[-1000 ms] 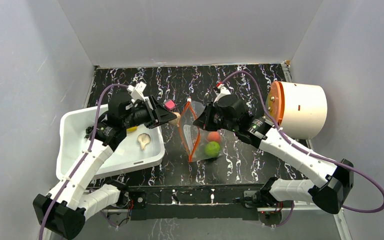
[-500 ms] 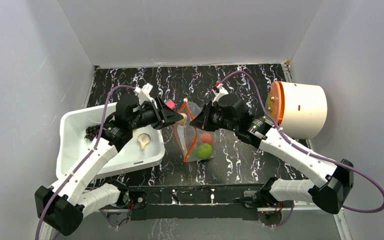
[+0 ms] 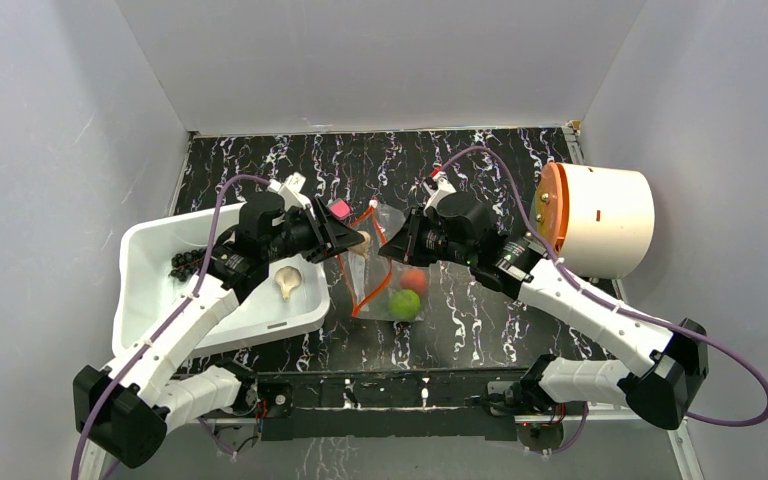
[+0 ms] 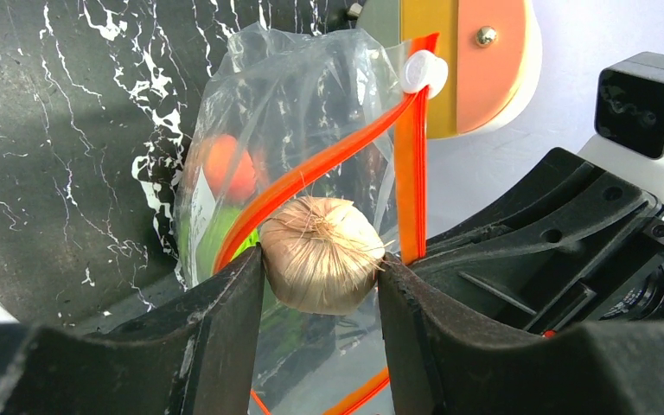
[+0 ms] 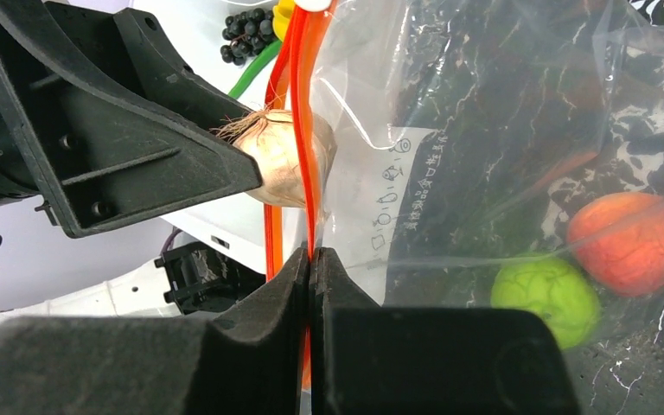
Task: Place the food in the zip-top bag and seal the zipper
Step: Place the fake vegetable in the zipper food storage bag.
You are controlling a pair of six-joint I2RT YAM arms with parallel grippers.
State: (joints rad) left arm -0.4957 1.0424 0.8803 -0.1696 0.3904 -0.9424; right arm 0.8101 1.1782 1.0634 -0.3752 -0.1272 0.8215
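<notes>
My right gripper is shut on one side of the orange-red zipper and holds the clear zip-top bag upright with its mouth open. An orange ball and a green ball lie inside the bag. My left gripper is shut on the beige garlic and holds it at the bag's open mouth, between the two zipper strips. A beige mushroom lies in the white bin. The long green pod shows in the right wrist view.
A white plastic bin stands at the left with dark grapes in it. A small pink block lies behind the bag. A white cylinder with an orange face lies at the right.
My left gripper has moved the garlic slightly rightward and down at the bag's mouth. My right gripper has shifted the bag slightly left toward it.
</notes>
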